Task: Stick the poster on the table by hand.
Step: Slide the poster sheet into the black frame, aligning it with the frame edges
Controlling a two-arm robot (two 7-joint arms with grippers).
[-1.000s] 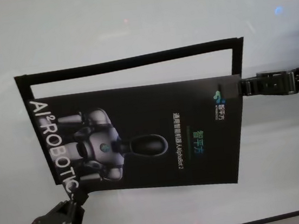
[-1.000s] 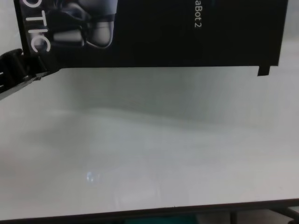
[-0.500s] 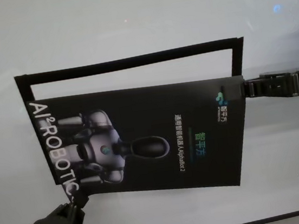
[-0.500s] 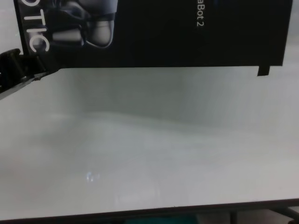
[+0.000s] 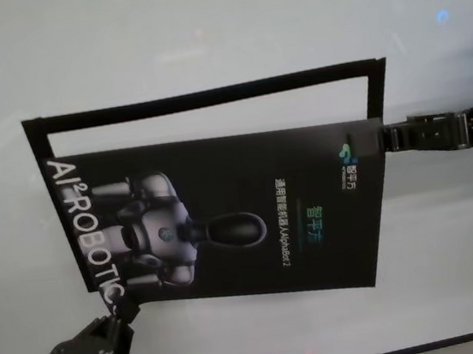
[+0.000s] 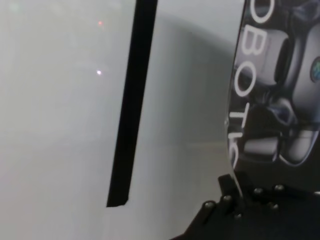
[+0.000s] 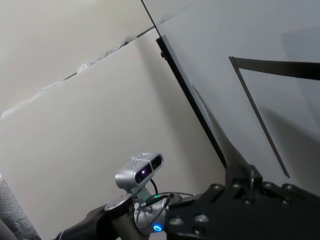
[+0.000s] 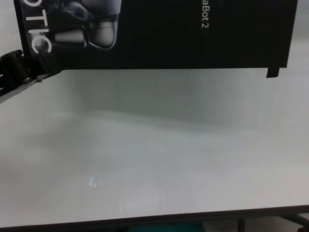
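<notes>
The poster (image 5: 225,222), a glossy black sheet with white lettering and a grey-white robot image, hangs a little above the table (image 5: 201,26). My left gripper (image 5: 121,310) is shut on the poster's near-left corner; it also shows in the chest view (image 8: 30,73) and the left wrist view (image 6: 235,197). My right gripper (image 5: 380,138) is shut on the poster's right edge, reaching in from the right. The poster's lower part fills the top of the chest view (image 8: 169,34) and shows in the left wrist view (image 6: 280,75).
Narrow black tape strips (image 5: 201,97) form a three-sided frame on the table behind the poster; one strip shows in the left wrist view (image 6: 132,100). The table's dark front edge (image 8: 154,220) runs along the near side. Bare tabletop (image 8: 154,145) lies before the poster.
The poster and both grippers barely moved. Their place now is nearly the same as one second ago.
</notes>
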